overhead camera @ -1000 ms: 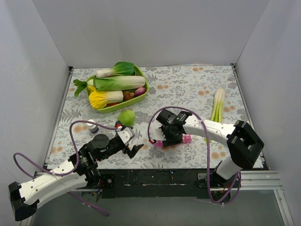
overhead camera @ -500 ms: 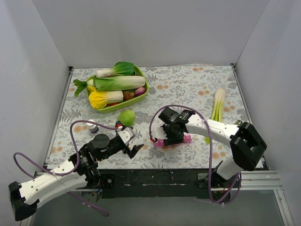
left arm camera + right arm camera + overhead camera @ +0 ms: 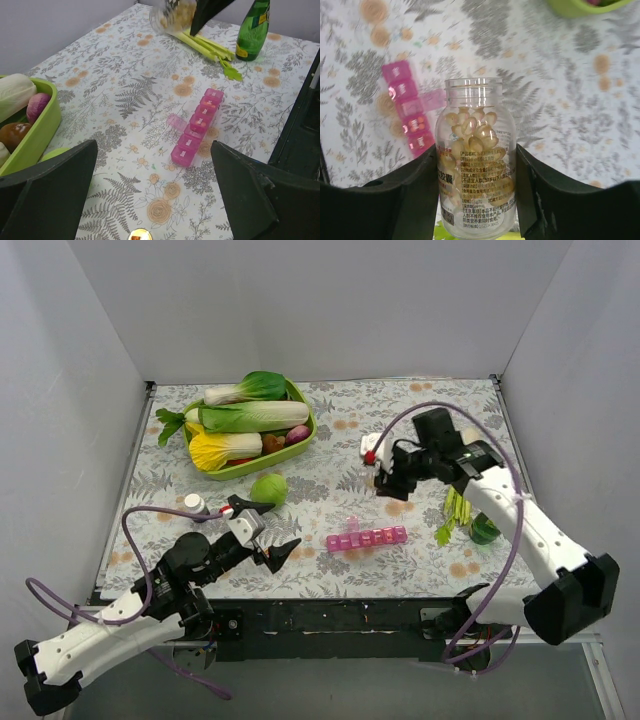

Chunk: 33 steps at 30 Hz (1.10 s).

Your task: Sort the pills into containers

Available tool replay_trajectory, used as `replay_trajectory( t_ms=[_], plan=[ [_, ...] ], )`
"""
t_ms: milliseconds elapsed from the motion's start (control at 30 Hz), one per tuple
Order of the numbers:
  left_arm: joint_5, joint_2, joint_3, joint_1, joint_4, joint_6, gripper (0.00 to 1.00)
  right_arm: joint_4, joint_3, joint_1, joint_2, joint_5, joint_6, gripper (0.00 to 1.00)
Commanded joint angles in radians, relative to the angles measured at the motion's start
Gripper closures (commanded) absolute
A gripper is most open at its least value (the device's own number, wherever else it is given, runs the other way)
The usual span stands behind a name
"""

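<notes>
The pink pill-box strip [image 3: 367, 538] lies on the flowered cloth at front centre, one lid flipped open; it also shows in the left wrist view [image 3: 199, 126] and the right wrist view [image 3: 407, 115], where orange pills sit in one cell. My right gripper [image 3: 388, 476] is raised behind and to the right of the strip. It is shut on the clear, uncapped pill bottle [image 3: 475, 165], which holds amber capsules [image 3: 470, 127]. My left gripper [image 3: 272, 546] is open and empty, left of the strip, with the cloth between its fingers [image 3: 50, 185].
A green oval bowl [image 3: 262, 466] of vegetables stands back left, a green ball [image 3: 268, 488] in front of it. A small white-capped bottle [image 3: 195, 504] stands at the left. A leek [image 3: 456, 502] and a green bottle [image 3: 484, 530] are right of the strip.
My right gripper has lifted from over the pill box and swung back and to the right with the bottle. My left arm has risen slightly.
</notes>
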Motion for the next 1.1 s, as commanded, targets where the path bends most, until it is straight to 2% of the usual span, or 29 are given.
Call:
replay_trajectory(
  t_ms=[0, 67, 100, 167, 200, 233, 267, 300, 333, 367, 400, 433, 467, 500, 567, 600, 633, 667, 700, 767, 800, 833, 867, 900, 933, 967, 1000, 1067],
  plan=[
    [-0.050, -0.032, 0.008, 0.003, 0.037, -0.065, 0.02, 0.251, 0.091, -0.176, -0.144, -0.254, 0.208, 0.95],
    [-0.063, -0.041, 0.019, 0.003, 0.049, -0.095, 0.02, 0.382, 0.122, -0.293, -0.199, -0.306, 0.328, 0.95],
    [-0.069, -0.045, 0.025, 0.003, 0.058, -0.102, 0.02, 0.506, 0.131, -0.339, -0.212, -0.335, 0.409, 0.95],
    [-0.085, -0.045, 0.046, 0.003, 0.064, -0.121, 0.02, 0.572, 0.210, -0.467, -0.212, -0.375, 0.638, 0.98],
    [-0.089, -0.045, 0.054, 0.003, 0.069, -0.124, 0.02, 0.737, 0.212, -0.523, -0.212, -0.406, 0.743, 0.98],
    [-0.094, -0.039, 0.059, 0.003, 0.072, -0.127, 0.02, 0.863, 0.196, -0.592, -0.221, -0.491, 1.047, 0.99],
    [-0.103, -0.036, 0.069, 0.003, 0.071, -0.128, 0.02, 1.042, 0.130, -0.706, -0.226, -0.519, 1.227, 0.99],
    [-0.106, -0.030, 0.072, 0.003, 0.072, -0.130, 0.02, 1.229, 0.083, -0.762, -0.226, -0.542, 1.410, 0.99],
    [-0.108, -0.018, 0.077, 0.003, 0.072, -0.132, 0.02, 1.696, 0.046, -0.810, -0.203, -0.571, 1.852, 0.99],
    [-0.109, -0.013, 0.085, 0.003, 0.071, -0.132, 0.02, 1.917, 0.018, -0.876, -0.177, -0.565, 2.039, 0.98],
    [-0.109, -0.009, 0.091, 0.003, 0.061, -0.135, 0.02, 2.099, 0.031, -0.888, -0.143, -0.550, 2.244, 0.98],
    [-0.106, -0.004, 0.094, 0.003, 0.057, -0.136, 0.02, 2.494, 0.056, -0.893, -0.061, -0.495, 2.409, 0.98],
    [-0.105, 0.001, 0.095, 0.003, 0.052, -0.136, 0.02, 2.618, 0.102, -0.893, -0.027, -0.464, 2.666, 0.98],
    [-0.105, -0.001, 0.095, 0.003, 0.048, -0.138, 0.02, 2.678, 0.166, -0.893, -0.005, -0.440, 2.717, 0.98],
    [-0.103, -0.009, 0.091, 0.003, 0.041, -0.136, 0.02, 2.612, 0.156, -0.923, -0.057, -0.456, 2.663, 0.98],
    [-0.103, -0.016, 0.082, 0.003, 0.040, -0.136, 0.02, 2.507, 0.095, -0.933, -0.099, -0.479, 2.465, 0.98],
    [-0.103, -0.022, 0.074, 0.003, 0.041, -0.136, 0.02, 2.345, 0.059, -0.933, -0.208, -0.492, 2.309, 0.98],
    [-0.105, -0.030, 0.068, 0.003, 0.041, -0.136, 0.02, 2.181, 0.027, -0.931, -0.253, -0.470, 2.221, 0.96],
    [-0.106, -0.045, 0.054, 0.003, 0.040, -0.135, 0.02, 2.273, 0.001, -0.930, -0.281, -0.458, 2.246, 0.96],
    [-0.109, -0.061, 0.043, 0.003, 0.037, -0.135, 0.02, 2.604, 0.036, -0.895, -0.272, -0.473, 2.379, 0.96],
    [-0.111, -0.077, 0.036, 0.003, 0.037, -0.135, 0.02, 2.567, 0.045, -0.895, -0.269, -0.476, 2.360, 0.96],
    [-0.112, -0.085, 0.025, 0.003, 0.037, -0.133, 0.02, 2.432, 0.013, -0.895, -0.298, -0.502, 2.257, 0.97],
    [-0.111, -0.093, 0.019, 0.003, 0.040, -0.132, 0.02, 2.242, 0.004, -0.895, -0.319, -0.507, 2.090, 0.97],
    [-0.109, -0.098, 0.016, 0.003, 0.044, -0.130, 0.02, 1.929, 0.004, -0.889, -0.334, -0.516, 1.965, 0.96],
    [-0.103, -0.107, 0.013, 0.003, 0.041, -0.128, 0.02, 1.962, -0.028, -0.831, -0.335, -0.583, 1.881, 0.96],
    [-0.102, -0.111, 0.013, 0.003, 0.040, -0.128, 0.02, 2.035, -0.053, -0.792, -0.332, -0.628, 1.881, 0.96],
    [-0.100, -0.111, 0.011, 0.003, 0.034, -0.127, 0.02, 2.035, -0.077, -0.755, -0.332, -0.669, 1.872, 0.96],
    [-0.096, -0.121, 0.005, 0.003, 0.034, -0.124, 0.02, 1.946, -0.163, -0.685, -0.353, -0.761, 1.754, 0.96]
  ],
)
